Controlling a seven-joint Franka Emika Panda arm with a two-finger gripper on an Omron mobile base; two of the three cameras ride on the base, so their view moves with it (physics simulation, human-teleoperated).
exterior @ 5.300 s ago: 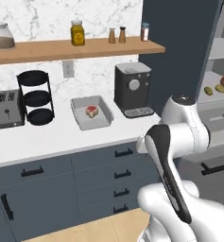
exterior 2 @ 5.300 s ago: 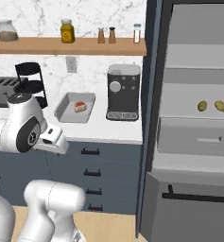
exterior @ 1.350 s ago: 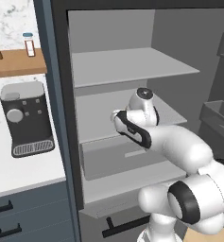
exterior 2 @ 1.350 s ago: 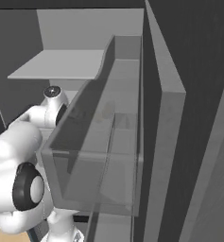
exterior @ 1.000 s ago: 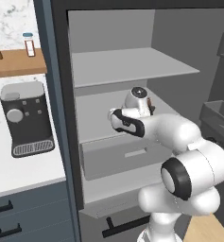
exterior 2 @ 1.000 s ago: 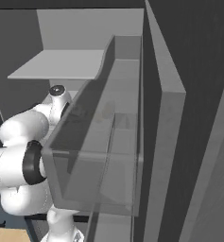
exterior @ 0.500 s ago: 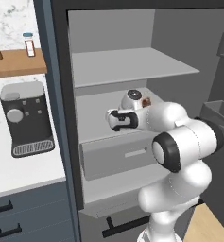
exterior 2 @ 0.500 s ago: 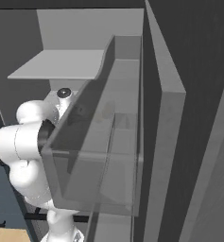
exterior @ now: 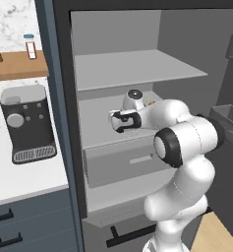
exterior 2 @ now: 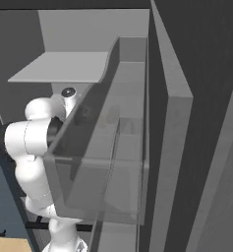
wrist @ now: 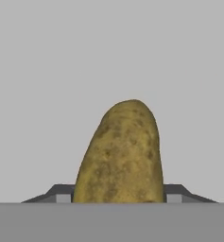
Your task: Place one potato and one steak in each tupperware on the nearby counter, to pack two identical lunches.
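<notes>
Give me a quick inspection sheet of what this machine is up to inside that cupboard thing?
Surface: grey fridge shelf, gripper reaching over it.
Job's things: potato between the fingers; white counter at left.
Clutter: black coffee machine on the counter; two shakers on a wooden shelf.
Grippers: gripper fingers at both sides of the potato, firm grip not certain.
Cables: nothing seen.
Surroundings: open fridge, drawer below the shelf, clear door bin.
</notes>
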